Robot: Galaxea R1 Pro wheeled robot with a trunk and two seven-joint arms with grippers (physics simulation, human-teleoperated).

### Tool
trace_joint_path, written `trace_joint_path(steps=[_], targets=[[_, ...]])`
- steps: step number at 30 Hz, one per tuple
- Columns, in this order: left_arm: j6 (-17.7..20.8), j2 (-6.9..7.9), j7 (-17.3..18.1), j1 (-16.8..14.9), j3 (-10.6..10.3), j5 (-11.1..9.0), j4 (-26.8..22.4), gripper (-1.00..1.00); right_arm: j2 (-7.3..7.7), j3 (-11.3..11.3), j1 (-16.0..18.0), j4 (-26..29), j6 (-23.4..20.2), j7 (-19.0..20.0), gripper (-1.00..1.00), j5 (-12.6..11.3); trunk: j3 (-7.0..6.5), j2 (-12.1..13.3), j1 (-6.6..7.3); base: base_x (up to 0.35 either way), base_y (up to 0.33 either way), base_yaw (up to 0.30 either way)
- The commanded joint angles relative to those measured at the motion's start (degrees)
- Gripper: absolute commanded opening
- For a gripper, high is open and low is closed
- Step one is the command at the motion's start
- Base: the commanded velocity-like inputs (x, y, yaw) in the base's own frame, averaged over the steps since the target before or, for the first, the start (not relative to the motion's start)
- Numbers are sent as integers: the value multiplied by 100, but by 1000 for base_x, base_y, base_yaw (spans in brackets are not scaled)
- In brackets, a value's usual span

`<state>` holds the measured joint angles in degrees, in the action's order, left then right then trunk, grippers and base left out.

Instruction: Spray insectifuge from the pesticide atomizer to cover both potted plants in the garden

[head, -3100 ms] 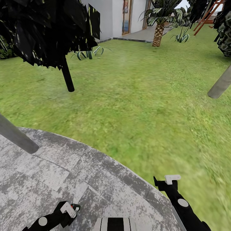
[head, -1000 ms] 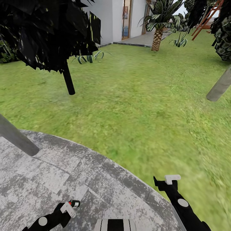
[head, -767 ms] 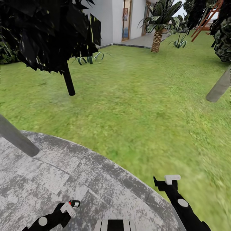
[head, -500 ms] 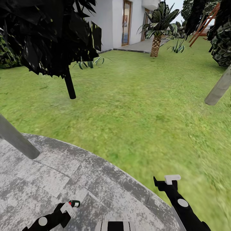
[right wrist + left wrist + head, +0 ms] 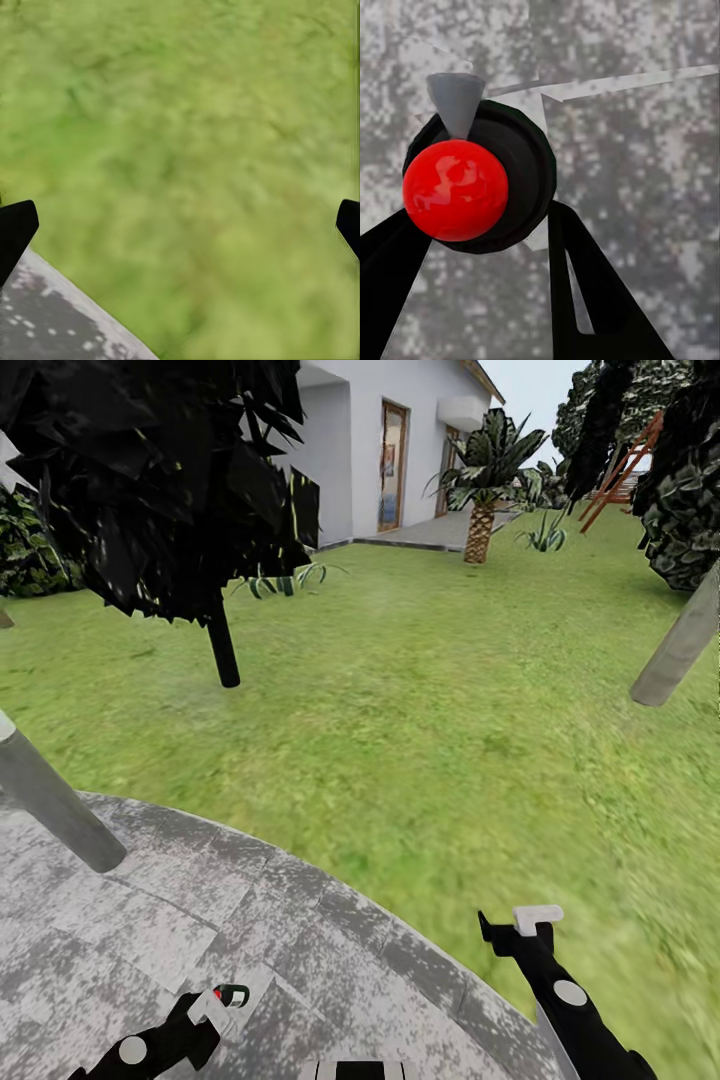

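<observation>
Gripping the pesticide atomizer (image 5: 480, 184), the left tool (image 5: 215, 1005) sits low at the near left of the head view, over the grey mottled patio (image 5: 120, 930); both black fingers (image 5: 592, 300) clamp the dark round body, red cap and grey nozzle tip facing the wrist camera, paving stones behind it. In the head view the atomizer is just a small dark tip with a red spot at the tool's end. Right tool (image 5: 520, 930) hangs past the patio edge over the lawn (image 5: 430, 690); jaws spread wide, nothing between them, finger tips (image 5: 15, 229) at opposite edges of the wrist view with grass and a patio corner beyond. Ahead: a dark-leaved shrub (image 5: 150, 480) on a thin black trunk, two grey posts, one at the left (image 5: 50, 800) and one at the right (image 5: 680, 645), a palm (image 5: 485, 470), and a white house (image 5: 390, 450) with a door. Potted plants: can't tell from here.
</observation>
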<state>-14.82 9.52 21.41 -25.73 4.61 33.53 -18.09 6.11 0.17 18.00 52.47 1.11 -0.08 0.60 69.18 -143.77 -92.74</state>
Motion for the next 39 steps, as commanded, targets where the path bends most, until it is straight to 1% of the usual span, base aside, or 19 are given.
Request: trace_joint_path(steps=[1,5,10,11,14,16,19,20,21,23,25,26,27,29,31,32,34,36,39], targets=[[-24,-3,30,-2,48,50,2,-100,3,1,2,6,12,-1,100,4,-19,0,3,0,0,0],[-10,-3,22,15,82,15,55,-100,14,-9,2,26,12,-1,100,2,-107,5,14,0,0,0],[-15,-3,-14,56,118,-123,263,-100,40,-25,-2,-29,21,-10,100,14,-225,12,27,0,0,0],[-20,-3,-17,57,122,-183,349,-100,48,-25,-4,-51,21,-10,100,14,-253,13,29,0,0,0],[-32,5,-21,59,131,-412,553,-100,62,-27,-11,-296,30,-13,100,11,-342,17,37,0,0,0],[-40,11,-22,59,134,-677,665,-100,70,-30,-13,-528,38,-16,100,11,-403,20,42,0,0,0],[-45,19,-23,66,136,-1141,778,-100,83,-35,-15,-1257,132,-23,100,0,-495,24,50,0,0,0],[-46,22,-26,83,136,-1288,807,-100,87,-38,-16,-1508,252,-24,100,-2,-526,25,52,0,0,0],[-46,24,-27,98,136,-1357,820,-100,90,-39,-16,-1628,337,-25,100,-3,-557,27,55,0,0,0],[-47,32,-30,188,136,-1617,843,-100,111,-47,-16,-2095,820,-26,100,-7,-619,29,60,0,0,0],[-57,44,-31,305,136,-1849,853,-100,141,-45,-16,-2619,1402,-27,100,-12,-681,32,65,0,0,0],[-96,51,-31,361,136,-1958,856,-100,149,-46,-16,-2894,1685,-27,100,-17,-712,33,68,0,0,0],[-132,54,-33,389,138,-2016,856,-100,151,-46,-16,-3030,1818,-27,100,-18,-743,35,70,0,0,0],[-359,67,-65,500,159,-2269,869,-100,162,-49,-16,-3557,2296,-27,100,-23,-805,37,76,0,0,0],[-588,73,-181,608,197,-2535,884,-100,171,-51,-16,-4021,2718,-27,100,-31,-867,40,81,0,0,0],[-629,73,-221,635,202,-2595,886,-100,173,-50,-16,-4113,2822,-27,100,-33,-898,42,83,0,0,0],[-765,74,-510,787,220,-2852,889,-100,121,-39,-16,-4455,3306,-27,100,-39,-960,44,89,0,0,0],[-827,53,-643,846,227,-2899,893,-100,99,-37,-16,-4513,3395,-27,100,-45,-1023,47,94,0,0,0],[-1073,6,-860,932,232,-2940,901,-100,86,-40,-16,-4547,3444,-22,100,-50,-1113,51,101,0,0,0]])
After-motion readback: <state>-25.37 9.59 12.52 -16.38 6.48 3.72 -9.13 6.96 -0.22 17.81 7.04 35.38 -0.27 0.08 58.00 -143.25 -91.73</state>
